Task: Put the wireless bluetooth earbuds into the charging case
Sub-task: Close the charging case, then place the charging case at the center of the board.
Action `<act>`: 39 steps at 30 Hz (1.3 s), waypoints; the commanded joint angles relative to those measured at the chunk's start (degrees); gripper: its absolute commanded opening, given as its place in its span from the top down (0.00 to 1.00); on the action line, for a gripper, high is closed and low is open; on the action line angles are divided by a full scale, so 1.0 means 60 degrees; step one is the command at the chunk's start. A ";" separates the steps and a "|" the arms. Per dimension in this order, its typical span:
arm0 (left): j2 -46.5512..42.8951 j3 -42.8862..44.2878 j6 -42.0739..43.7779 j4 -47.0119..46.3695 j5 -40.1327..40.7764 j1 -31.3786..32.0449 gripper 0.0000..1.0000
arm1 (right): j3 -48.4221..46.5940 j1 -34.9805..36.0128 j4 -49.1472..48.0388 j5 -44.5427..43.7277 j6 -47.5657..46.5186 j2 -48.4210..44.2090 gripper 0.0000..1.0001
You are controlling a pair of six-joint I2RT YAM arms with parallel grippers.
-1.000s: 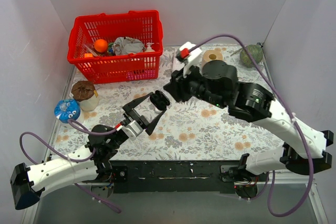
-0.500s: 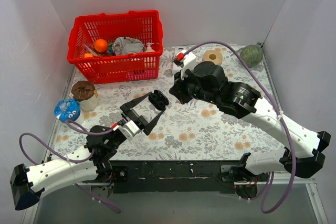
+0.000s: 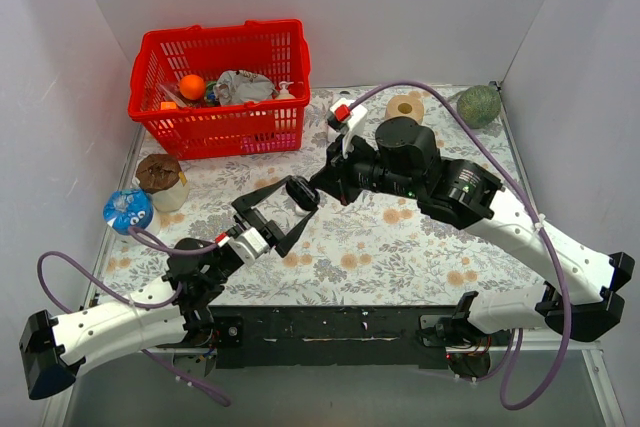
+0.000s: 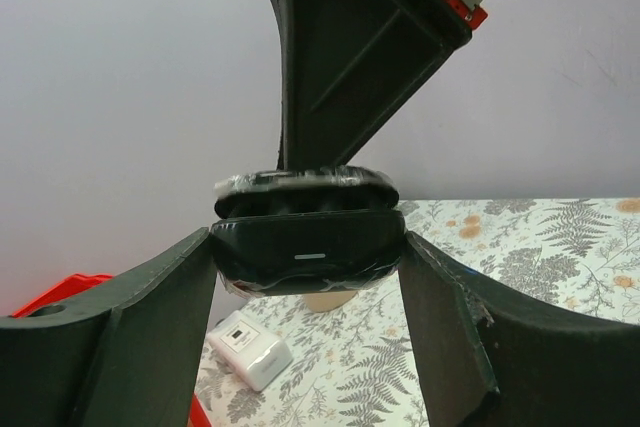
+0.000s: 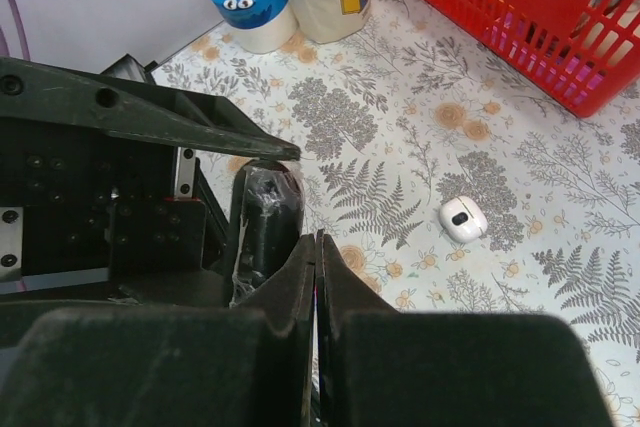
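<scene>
Black fingers of the left gripper [image 4: 308,247] stand on either side of the charging case [image 4: 306,251] and touch its two ends, so the case is pinched between them, raised above the flowered cloth [image 3: 400,247]. A dark gap runs along the case's upper edge.

Directly over the charging case, the right gripper [image 5: 318,242] points mostly sideways with its fingers pressed together. Only a thin seam shows between them in the right wrist view, and nothing can be seen held there. From the left wrist camera, those fingers come down to the top of the case; I cannot tell whether they touch it.

One small white thing [image 5: 463,219] lies on the cloth, apart from the charging case on the side toward the red basket [image 3: 220,87]. No bud can be made out inside the case.

Farther from the case on the left arm's side stand a brown-lidded jar [image 3: 160,175] and a blue cup with eyes [image 3: 128,209]. On the opposite side, near the back wall, sit a tape roll [image 3: 405,107] and a green ball [image 3: 480,105].
</scene>
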State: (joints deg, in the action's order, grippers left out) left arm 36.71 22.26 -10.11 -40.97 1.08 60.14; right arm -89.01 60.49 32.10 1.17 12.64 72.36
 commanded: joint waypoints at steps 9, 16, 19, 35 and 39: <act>0.0181 0.0377 -0.0102 -0.0115 0.0024 0.0011 1.00 | 0.0391 0.0187 -0.0456 -0.1437 0.0250 -0.0675 0.78; 0.0327 0.0318 -0.0131 0.0017 0.0230 0.0026 1.00 | 0.2266 -0.0398 -0.2595 0.0900 0.1481 -0.1630 0.07; 0.0400 0.0274 -0.0278 -0.0042 0.0186 0.0026 1.00 | 0.2617 -0.0428 -0.2843 0.1239 0.1744 -0.1513 0.05; 0.0503 0.0157 -0.0644 0.0178 0.0113 0.0026 1.00 | 0.3673 -0.0501 -0.3810 0.1548 0.1555 -0.1542 0.33; 0.0576 0.0171 -0.0747 0.0251 0.0069 0.0040 0.99 | 0.3863 -0.0516 -0.4031 0.1548 0.1423 -0.1585 0.61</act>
State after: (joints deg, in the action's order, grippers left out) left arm 40.05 22.28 -13.63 -39.33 1.69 60.29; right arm -66.78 57.76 12.73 10.13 22.35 64.12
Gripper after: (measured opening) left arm 0.666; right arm 0.508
